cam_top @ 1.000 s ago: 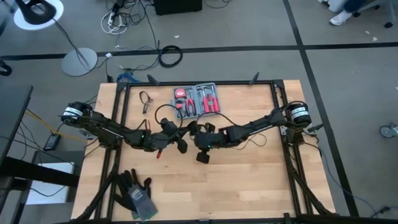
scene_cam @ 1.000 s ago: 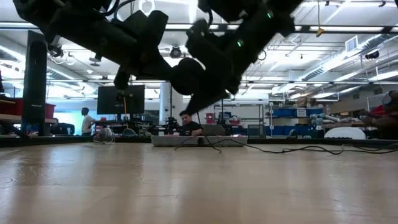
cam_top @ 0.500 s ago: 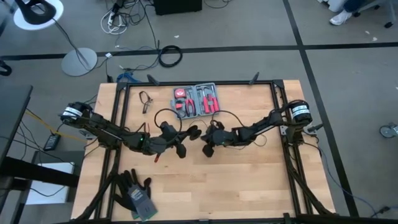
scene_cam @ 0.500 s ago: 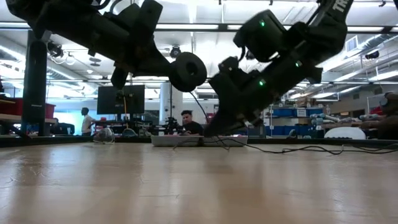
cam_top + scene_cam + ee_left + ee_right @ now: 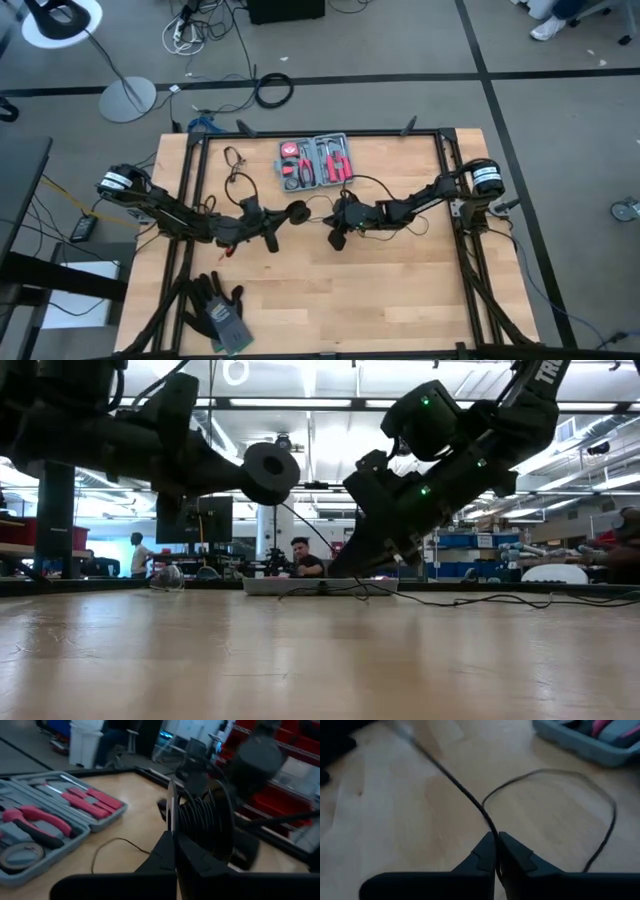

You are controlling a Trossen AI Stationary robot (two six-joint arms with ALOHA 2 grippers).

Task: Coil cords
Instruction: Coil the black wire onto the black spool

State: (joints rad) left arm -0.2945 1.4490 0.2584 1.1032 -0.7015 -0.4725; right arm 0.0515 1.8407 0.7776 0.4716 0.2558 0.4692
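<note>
The cord (image 5: 470, 795) — a single thin black wire — is lifted off the table's middle, part of it already wound in several turns on a round black disc (image 5: 205, 820) pinched in the fully closed left gripper (image 5: 272, 233). From that disc (image 5: 270, 472) the free wire runs rightward, roughly along the line between the two arms, to the right gripper (image 5: 338, 232), whose fingers (image 5: 512, 852) are pressed nearly together on it, so the wire slides or is held in the narrow slot. Beyond the right gripper the slack loops over the wood toward the far side, near the one red tool kit (image 5: 316, 160). Both grippers sit close, the left nearer the disc. One cord, one disc, one kit, one pair of gloves (image 5: 215, 312) at the near left.
</note>
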